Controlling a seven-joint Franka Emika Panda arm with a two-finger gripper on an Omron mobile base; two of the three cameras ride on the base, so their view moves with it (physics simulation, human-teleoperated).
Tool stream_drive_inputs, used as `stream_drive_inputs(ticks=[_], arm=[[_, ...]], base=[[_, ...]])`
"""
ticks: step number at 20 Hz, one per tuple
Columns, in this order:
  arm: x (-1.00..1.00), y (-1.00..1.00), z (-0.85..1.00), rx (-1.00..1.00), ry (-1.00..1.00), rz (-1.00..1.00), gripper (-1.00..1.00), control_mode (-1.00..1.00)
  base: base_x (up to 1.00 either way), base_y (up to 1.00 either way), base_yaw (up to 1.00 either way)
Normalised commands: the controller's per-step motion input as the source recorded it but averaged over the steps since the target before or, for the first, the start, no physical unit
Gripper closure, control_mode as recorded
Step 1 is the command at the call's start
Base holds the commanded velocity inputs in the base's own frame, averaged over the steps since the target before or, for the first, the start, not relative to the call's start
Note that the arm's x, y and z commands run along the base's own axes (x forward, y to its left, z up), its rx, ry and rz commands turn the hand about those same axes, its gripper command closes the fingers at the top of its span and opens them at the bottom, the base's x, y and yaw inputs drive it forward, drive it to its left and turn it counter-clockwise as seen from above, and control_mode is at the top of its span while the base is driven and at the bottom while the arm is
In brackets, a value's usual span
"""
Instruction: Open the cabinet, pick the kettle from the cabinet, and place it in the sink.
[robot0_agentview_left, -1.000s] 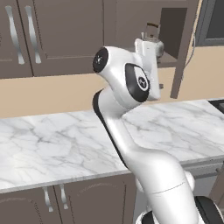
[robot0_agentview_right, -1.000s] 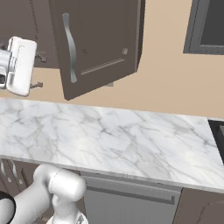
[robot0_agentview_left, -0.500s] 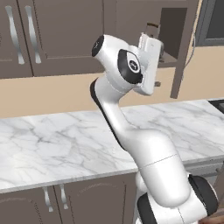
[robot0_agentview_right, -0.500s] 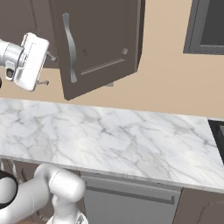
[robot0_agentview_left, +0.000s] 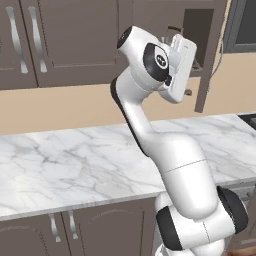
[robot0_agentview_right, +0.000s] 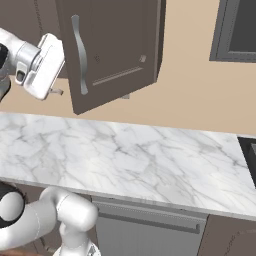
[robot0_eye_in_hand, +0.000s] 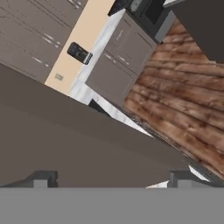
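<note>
No readable text, labels, brands, numbers or signs on anything here.

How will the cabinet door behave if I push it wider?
The door looks like a rigid panel, so it should swing on its hinges rather than flex. It hangs only partly open, so a good deal of travel probably remains. Its smooth silver handle may be slippery.
</note>
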Motion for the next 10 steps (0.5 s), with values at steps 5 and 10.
stream_drive_inputs(ticks=[5,10], arm=[[0.02,-0.21,-0.06,0.01,-0.01,-0.05,-1.0,-1.0],[-0.24,-0.41,0.0,0.05,-0.03,0.0,-1.0,-1.0]], base=[[0.0,0.0,0.0],[0.0,0.0,0.0]])
